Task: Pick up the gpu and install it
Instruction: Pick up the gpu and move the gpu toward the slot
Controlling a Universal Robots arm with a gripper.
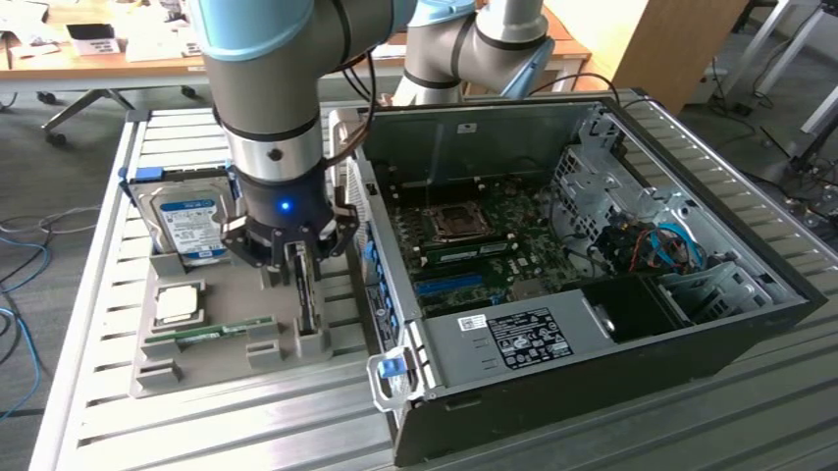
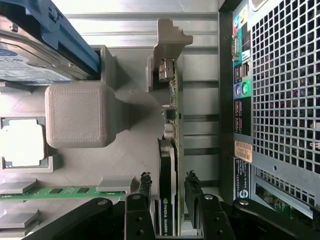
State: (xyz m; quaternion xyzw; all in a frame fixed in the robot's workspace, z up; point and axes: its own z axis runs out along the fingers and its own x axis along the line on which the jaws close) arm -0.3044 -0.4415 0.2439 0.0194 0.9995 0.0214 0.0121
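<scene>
The gpu (image 2: 168, 150) stands on its edge in a slot of the grey holder tray (image 2: 135, 160), its silvery bracket (image 2: 167, 40) at the end away from the gripper. In the exterior view the gpu (image 1: 308, 306) is a thin dark card just beneath the arm's wrist. My gripper (image 2: 168, 181) is down over the card with one finger on each side. A narrow gap shows between each fingertip (image 2: 145, 181) and the card's faces, so the jaws stand open around it. In the exterior view the gripper (image 1: 300, 277) hangs straight down over the tray.
The open computer case (image 1: 733, 324) lies at the exterior view's right, its motherboard (image 1: 485, 250) exposed. On the tray (image 1: 196, 378) are a hard drive with a blue label (image 1: 187, 222), a CPU (image 1: 176, 305) and a green RAM stick (image 1: 210, 334). The case's rear grille (image 2: 285, 90) runs close beside the card.
</scene>
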